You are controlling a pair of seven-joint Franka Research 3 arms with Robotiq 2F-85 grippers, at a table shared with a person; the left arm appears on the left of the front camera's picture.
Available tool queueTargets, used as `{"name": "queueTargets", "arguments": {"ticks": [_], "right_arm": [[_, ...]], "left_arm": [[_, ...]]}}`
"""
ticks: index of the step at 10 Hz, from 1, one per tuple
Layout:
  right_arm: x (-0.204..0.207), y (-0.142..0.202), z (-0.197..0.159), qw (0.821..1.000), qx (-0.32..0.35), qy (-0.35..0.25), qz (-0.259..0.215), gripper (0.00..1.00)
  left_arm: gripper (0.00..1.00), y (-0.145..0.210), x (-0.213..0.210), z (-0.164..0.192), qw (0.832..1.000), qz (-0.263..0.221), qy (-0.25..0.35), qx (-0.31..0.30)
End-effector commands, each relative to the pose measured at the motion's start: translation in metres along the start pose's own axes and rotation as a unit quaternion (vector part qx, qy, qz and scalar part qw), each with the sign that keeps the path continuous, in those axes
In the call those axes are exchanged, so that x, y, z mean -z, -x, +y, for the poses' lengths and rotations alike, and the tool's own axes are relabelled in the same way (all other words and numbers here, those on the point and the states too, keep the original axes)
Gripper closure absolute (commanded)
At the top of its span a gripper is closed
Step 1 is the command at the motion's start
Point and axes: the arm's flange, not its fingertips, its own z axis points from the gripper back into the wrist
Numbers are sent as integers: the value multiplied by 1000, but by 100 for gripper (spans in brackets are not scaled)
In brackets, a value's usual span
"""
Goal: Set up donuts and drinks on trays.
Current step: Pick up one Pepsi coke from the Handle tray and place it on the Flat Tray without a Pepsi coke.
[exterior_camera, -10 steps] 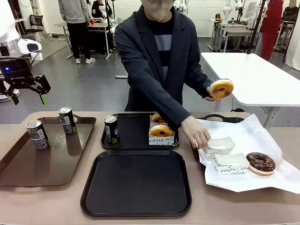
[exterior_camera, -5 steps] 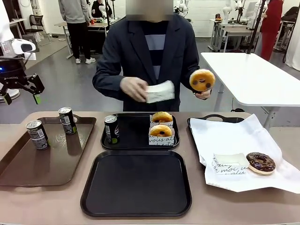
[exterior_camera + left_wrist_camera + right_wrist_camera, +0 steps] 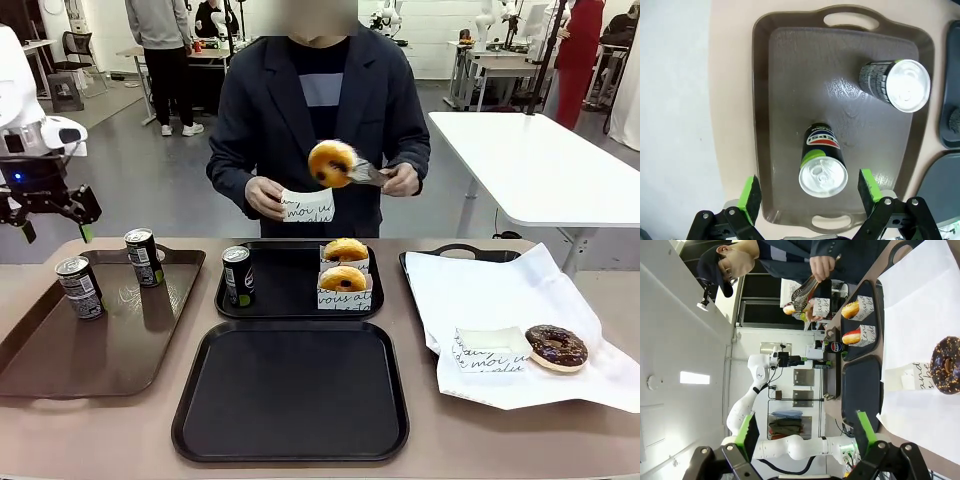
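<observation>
Across the table a person holds a yellow-topped donut (image 3: 332, 163) in tongs above a white paper holder (image 3: 305, 206) in the other hand. The far black tray (image 3: 290, 300) carries one can (image 3: 238, 275) and two donuts in holders (image 3: 343, 278). The near black tray (image 3: 290, 390) is bare. Two more cans (image 3: 79, 287) (image 3: 144, 257) stand on the brown tray (image 3: 60, 350). My left gripper (image 3: 55, 228) hangs open high above that tray, over one can (image 3: 823, 165). My right gripper (image 3: 805, 430) is open, high above the table with nothing between its fingers.
At the right, a handled tray lined with white paper (image 3: 520, 290) holds a chocolate donut (image 3: 556, 346) and a white paper holder (image 3: 490, 348). A white table (image 3: 540, 170) stands behind at the right. Other people stand in the room beyond.
The person picked a paper holder up from the white paper and brought the tong-held donut from the right over to it. My left gripper shifted a little and dropped slightly.
</observation>
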Motion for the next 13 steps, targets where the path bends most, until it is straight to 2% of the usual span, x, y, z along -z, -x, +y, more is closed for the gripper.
{"name": "queueTargets", "arguments": {"ticks": [1, 6, 13], "right_arm": [[1, -2, 0, 1000, -10, -12, -5, 0], [1, -2, 0, 1000, -10, -12, -5, 0], [1, -2, 0, 1000, -10, -12, -5, 0]], "left_arm": [[0, 2, 16, 5, 1000, 13, 5, 23], [0, 33, 40, 11, 998, -2, 39, 43], [0, 33, 62, 5, 995, 2, 70, 70]]}}
